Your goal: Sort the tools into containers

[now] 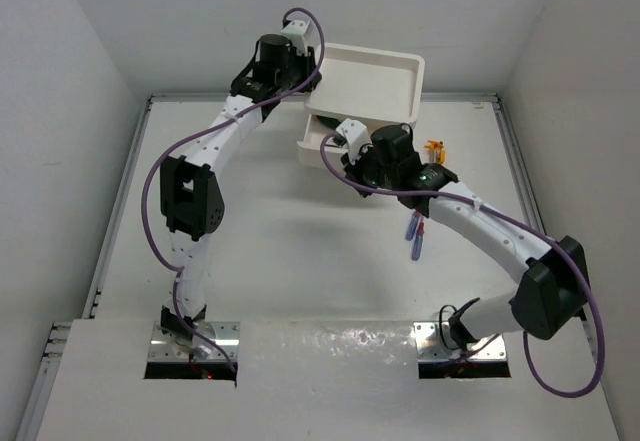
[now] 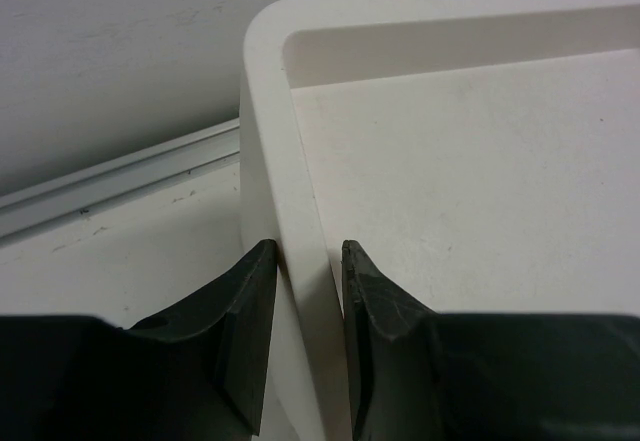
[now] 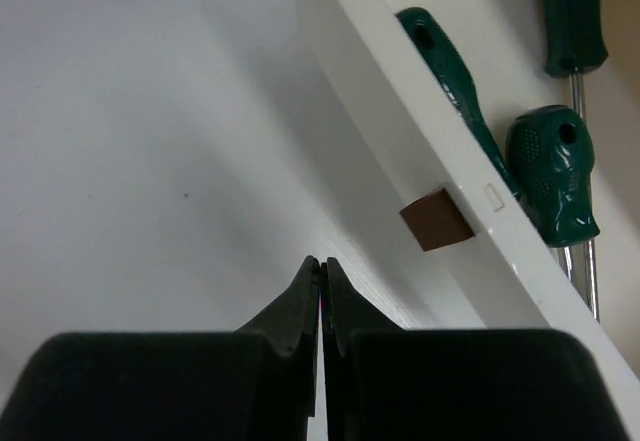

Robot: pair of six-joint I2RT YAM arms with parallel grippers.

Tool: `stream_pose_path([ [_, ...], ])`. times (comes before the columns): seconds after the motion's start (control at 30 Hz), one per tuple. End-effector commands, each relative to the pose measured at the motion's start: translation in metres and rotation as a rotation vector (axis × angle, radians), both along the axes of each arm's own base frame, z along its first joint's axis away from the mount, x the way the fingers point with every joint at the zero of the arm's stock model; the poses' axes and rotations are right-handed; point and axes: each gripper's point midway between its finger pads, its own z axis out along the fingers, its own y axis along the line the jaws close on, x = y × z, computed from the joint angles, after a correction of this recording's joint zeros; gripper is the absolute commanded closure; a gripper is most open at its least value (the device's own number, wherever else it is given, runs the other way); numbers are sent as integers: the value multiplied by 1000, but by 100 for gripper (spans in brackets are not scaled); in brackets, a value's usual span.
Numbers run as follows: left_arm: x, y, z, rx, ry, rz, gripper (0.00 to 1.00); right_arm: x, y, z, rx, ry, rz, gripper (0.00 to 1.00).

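Drawer unit (image 1: 362, 111), white, at the far side of the counter (image 1: 280, 261). One drawer (image 1: 316, 143) stood open, holding three green-handled screwdrivers (image 3: 450, 66). The nearest lay along the drawer front, by the red-brown handle (image 3: 435, 219). Two blue-purple screwdrivers (image 1: 413, 236) lay on the counter, long axes near-to-far. One orange piece (image 1: 435, 147) lay beside the unit. Left gripper (image 2: 305, 251): jaws pinching the rim of the tray top (image 2: 262, 111). Right gripper (image 3: 320, 276): jaws pressed together.

The drawer unit (image 2: 262, 111) is seen in smooth, matt white plastic. The screwdriver handles (image 3: 553, 176) are moulded in dark green plastic with a slight sheen and a dimpled patch. A shaft (image 3: 590, 276) is shown in bright bare metal. The square drawer handle (image 3: 436, 219) is finished in matt red-brown. The fingers (image 2: 390, 321) are formed in black, matt, faintly grained material. The bench (image 3: 150, 161) is surfaced in matt white.
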Motion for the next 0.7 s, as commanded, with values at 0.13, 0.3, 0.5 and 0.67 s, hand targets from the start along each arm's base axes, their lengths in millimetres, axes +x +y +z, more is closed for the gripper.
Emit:
stream_pose_path([
  [0.13, -29, -1, -65, 96, 202, -40, 100, 67, -13, -5, -18, -52, -307, 100],
  [0.3, -30, -3, -75, 110, 219, -55, 100, 104, -41, 14, 68, -120, -564, 100],
  [0.5, -30, -5, -79, 125, 214, -71, 100, 121, -54, 26, 126, -179, -656, 100],
  [0.67, -32, -12, -78, 122, 202, -109, 100, 139, -60, 28, 191, -223, -711, 100],
])
